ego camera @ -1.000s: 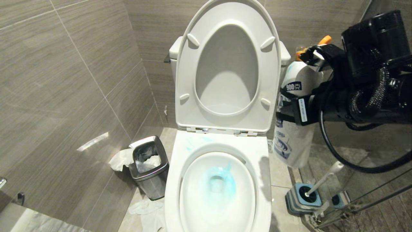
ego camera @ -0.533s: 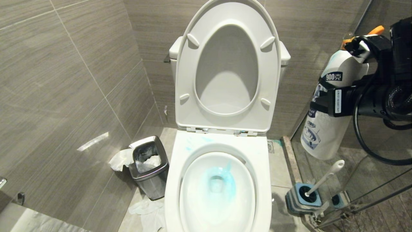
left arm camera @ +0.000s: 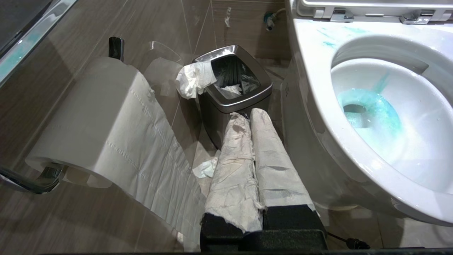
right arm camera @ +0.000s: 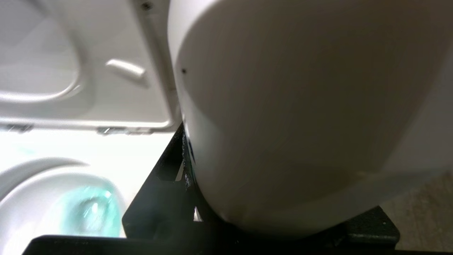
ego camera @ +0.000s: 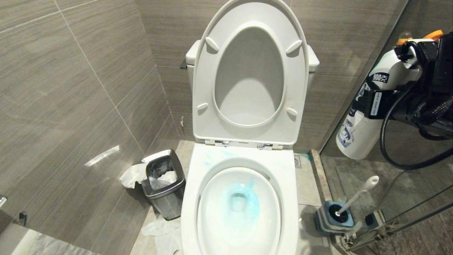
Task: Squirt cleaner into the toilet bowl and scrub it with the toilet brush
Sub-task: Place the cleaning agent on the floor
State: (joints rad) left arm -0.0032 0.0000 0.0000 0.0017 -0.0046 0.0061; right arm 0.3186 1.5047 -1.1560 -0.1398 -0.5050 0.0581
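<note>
Right end effector is clamped around a white cleaner bottle, holding it in the air to the right of the toilet bowl, above the floor. Blue cleaner tints the water and streaks the bowl's rim. Toilet brush leans in its base on the floor, right of the bowl. Left end effector, fingers together and wrapped in paper, sits near the toilet paper roll, pointing toward the waste bin.
</note>
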